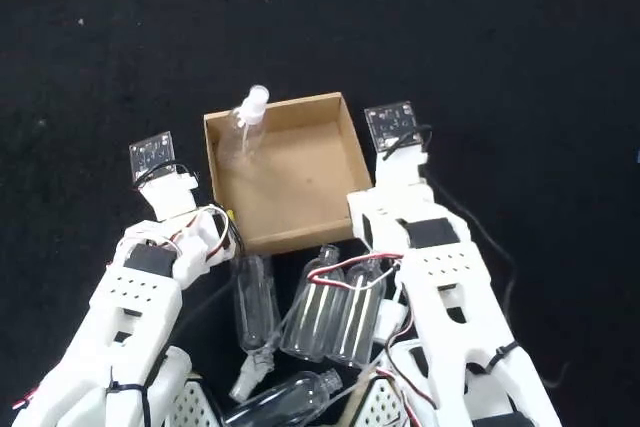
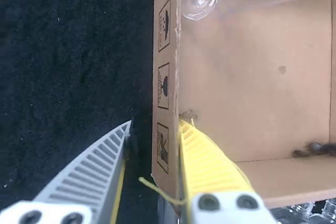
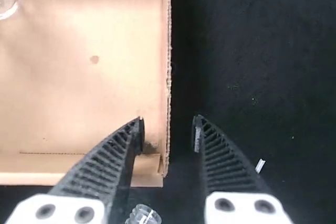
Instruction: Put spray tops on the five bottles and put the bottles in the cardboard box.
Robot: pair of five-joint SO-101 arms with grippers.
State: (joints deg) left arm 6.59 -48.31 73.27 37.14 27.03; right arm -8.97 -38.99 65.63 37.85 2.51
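Cardboard box (image 1: 352, 142) sat mid-tabletop (image 1: 520, 97). 1 capped bottle (image 1: 243, 132) leaned in its far-left corner, top over the far wall. 3 loose bottles (image 1: 310, 312) lay side by side before the near wall, between the 2 arms. 4th bottle (image 1: 285, 402) lay crosswise nearer the arm bases. Left hand (image 2: 156, 125) straddled the box's left wall and right hand (image 3: 169, 120) its right wall, both by the front corners.

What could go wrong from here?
1. The left gripper and the right gripper each straddle a wall of the brown cardboard box; uneven pulling might twist it and topple the clear plastic bottle leaning in its corner.
2. Dragged nearer, the box may push the loose clear bottles.
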